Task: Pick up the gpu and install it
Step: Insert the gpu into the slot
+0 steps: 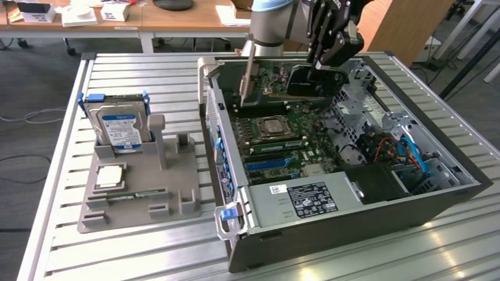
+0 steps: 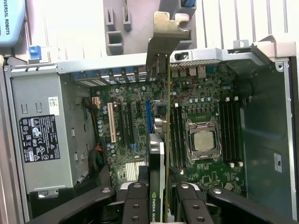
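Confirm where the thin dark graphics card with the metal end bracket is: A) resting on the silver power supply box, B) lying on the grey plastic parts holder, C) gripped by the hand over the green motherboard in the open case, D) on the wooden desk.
C: in the wrist view the hand clamps the graphics card from both sides, edge-on over the motherboard.

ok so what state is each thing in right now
gripper: shut on the gpu
gpu: held on edge over the motherboard, looks unseated
computer case: on its side, open
hard drive: upright in the grey holder
spare processor: lying flat on the holder
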